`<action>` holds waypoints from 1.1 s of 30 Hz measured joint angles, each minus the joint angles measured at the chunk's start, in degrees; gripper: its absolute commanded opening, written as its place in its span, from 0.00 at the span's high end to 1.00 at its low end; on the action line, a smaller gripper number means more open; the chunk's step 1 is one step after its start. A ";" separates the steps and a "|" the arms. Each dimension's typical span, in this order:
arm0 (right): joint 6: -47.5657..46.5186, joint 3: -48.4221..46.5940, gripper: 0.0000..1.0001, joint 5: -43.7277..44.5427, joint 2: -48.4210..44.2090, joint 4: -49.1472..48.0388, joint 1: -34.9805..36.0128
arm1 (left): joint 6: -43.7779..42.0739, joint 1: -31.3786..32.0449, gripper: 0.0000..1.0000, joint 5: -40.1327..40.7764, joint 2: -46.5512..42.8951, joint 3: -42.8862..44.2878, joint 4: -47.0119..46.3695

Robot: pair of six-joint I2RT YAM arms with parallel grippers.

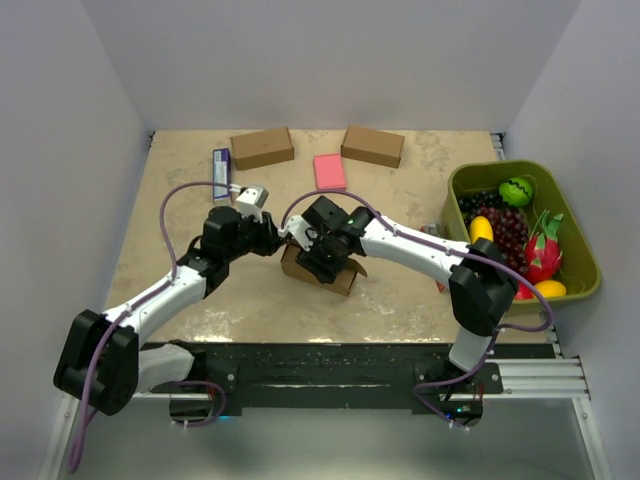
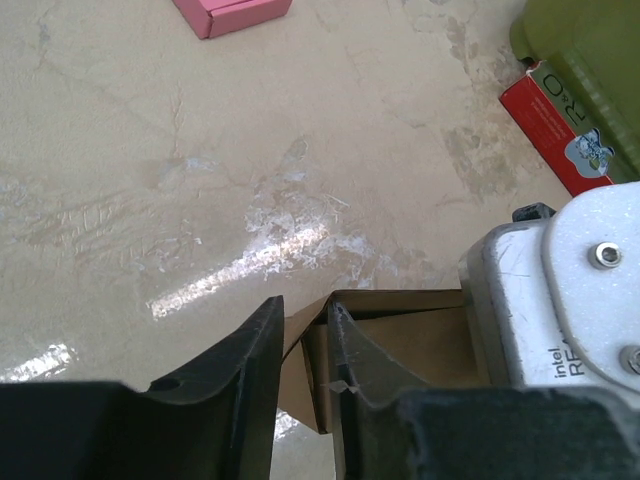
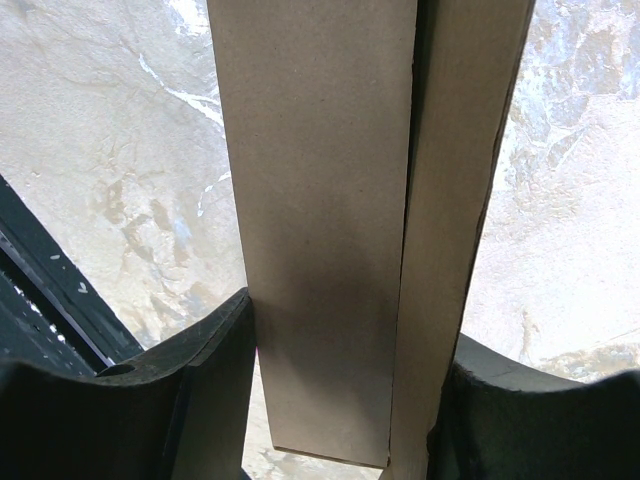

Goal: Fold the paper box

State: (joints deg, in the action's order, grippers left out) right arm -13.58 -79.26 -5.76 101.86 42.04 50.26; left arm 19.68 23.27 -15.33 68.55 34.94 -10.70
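Not much to read here tbh. In the left wrist view we make out "intel REA", cut off at the frame edge, on the white camera housing (image 2: 560, 290), and white letters "R-O" on the red box (image 2: 553, 118) on the desk (image 2: 200, 150).

I have open worktop (image 1: 400, 300) lower centre and far left. The paper box (image 1: 345, 280) crowds the middle, two brown boxes (image 1: 262, 147) and a pink pad (image 1: 329, 171) the top, a green bin (image 1: 585, 265) the right.
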 measured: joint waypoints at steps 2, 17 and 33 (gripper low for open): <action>0.00 0.00 0.60 0.00 0.00 0.00 0.00 | 0.22 0.00 0.80 -0.13 0.02 -0.15 0.04; 0.00 0.00 0.60 0.20 0.02 0.00 0.09 | 2.36 0.11 1.00 -1.57 0.07 0.04 0.55; -0.33 -0.35 0.61 0.11 0.46 0.39 0.17 | 6.75 0.02 1.00 -1.79 3.23 5.11 6.14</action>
State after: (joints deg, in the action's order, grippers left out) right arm -13.91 -79.61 -5.65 102.32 42.44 50.43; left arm 26.44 23.29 -17.12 71.79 40.05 -4.56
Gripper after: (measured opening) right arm 0.537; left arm 0.019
